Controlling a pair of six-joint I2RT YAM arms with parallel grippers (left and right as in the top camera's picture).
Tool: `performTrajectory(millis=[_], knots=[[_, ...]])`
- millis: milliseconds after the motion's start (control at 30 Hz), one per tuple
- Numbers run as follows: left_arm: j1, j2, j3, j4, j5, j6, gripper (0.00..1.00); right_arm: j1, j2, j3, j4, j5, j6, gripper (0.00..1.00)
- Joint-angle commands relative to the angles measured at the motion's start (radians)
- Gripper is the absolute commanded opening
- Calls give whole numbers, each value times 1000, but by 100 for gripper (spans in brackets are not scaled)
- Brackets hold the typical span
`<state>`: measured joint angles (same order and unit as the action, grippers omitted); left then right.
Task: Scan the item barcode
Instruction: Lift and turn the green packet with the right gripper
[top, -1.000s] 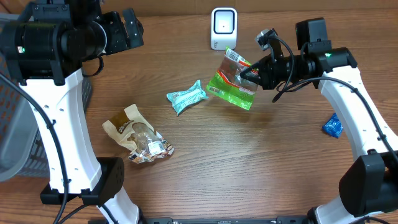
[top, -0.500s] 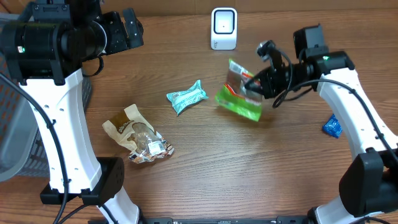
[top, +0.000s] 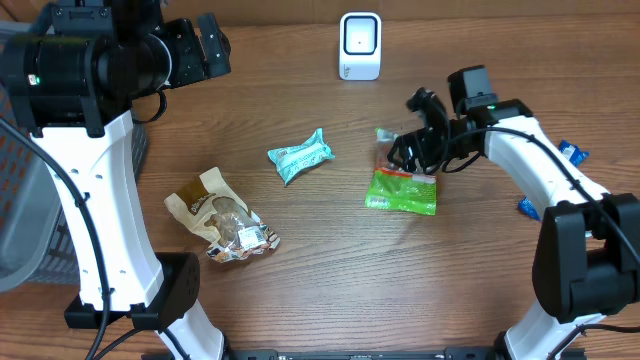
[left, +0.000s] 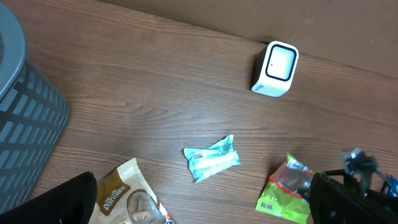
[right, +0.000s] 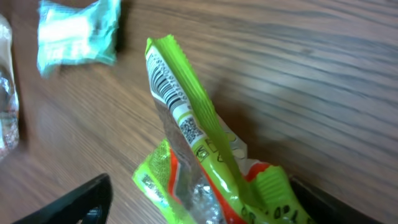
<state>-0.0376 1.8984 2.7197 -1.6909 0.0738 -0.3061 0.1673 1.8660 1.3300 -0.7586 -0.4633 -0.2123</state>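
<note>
The green packet (top: 402, 190) lies on the wooden surface (top: 330, 290), a little to the right of the middle. It is in front of the white scanner (top: 360, 45) and well apart from it. Its lower part is flat on the wood, while the end nearest to the scanner is crumpled and stands up. In the right wrist view the printed barcode (right: 165, 84) is on this raised end, along the white seam, and a small square code is just below it.

The right claw (top: 415, 145) is low over the raised end. Its two fingers stand wide apart, one at each side of the packet, and they do not pinch it. If the packet leans on one finger, I cannot tell. The left claw (left: 203, 177) is high above the far left part of the surface. It is also spread fully and it has nothing between its fingers.

A teal packet (top: 300, 155) lies to the left of the green one, not touching it. Nearer to the front left there is a brown snack bag (top: 220, 215), crumpled. A dark grey basket (left: 25, 124) stands at the left edge. By the right arm there are two small blue things (top: 532, 206), too small to name.
</note>
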Motion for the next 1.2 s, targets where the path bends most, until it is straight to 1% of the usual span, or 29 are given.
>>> performTrajectory(millis=[0,67,200,233,267,333,400,433,467,500,567,767,833,1000,1033,1067,1133,1167], knots=[[-2,0,-1,2,-3,19,100,-63,-6,9,-19,-3,177,93],[-2,0,-1,2,-3,19,100,-98,-6,5,-80,-12,192,93],[-2,0,-1,2,-3,19,100,-120,-6,-28,-76,-5,218,98],[-2,0,-1,2,-3,19,100,-120,-6,-39,-58,21,267,100],[-2,0,-1,2,-3,19,100,-120,-6,-52,-33,62,341,100],[-2,0,-1,2,-3,19,100,-120,-6,-62,5,96,417,100],[-2,0,-1,2,-3,19,100,-120,-5,-61,47,192,551,100],[-2,0,-1,2,-3,19,100,-120,-5,-61,54,219,576,100],[-2,0,-1,2,-3,19,100,-120,-5,-60,54,349,695,100],[-2,0,-1,2,-3,19,100,-120,-5,-58,46,412,745,100],[-2,0,-1,2,-3,19,100,-120,-5,-58,22,497,786,100],[-2,0,-1,2,-3,19,100,-117,-5,-58,-63,647,780,100],[-2,0,-1,2,-3,19,100,-117,-5,-58,-69,657,757,100],[-2,0,-1,2,-3,19,100,-117,-5,-58,-101,657,755,100],[-2,0,-1,2,-3,19,100,-116,-5,-58,-99,645,748,83],[-2,0,-1,2,-3,19,100,-116,-5,-58,-82,597,706,37],[-2,0,-1,2,-3,19,100,-116,-5,-59,-53,512,679,4],[-2,0,-1,2,-3,19,100,-115,-5,-60,-33,454,660,4]])
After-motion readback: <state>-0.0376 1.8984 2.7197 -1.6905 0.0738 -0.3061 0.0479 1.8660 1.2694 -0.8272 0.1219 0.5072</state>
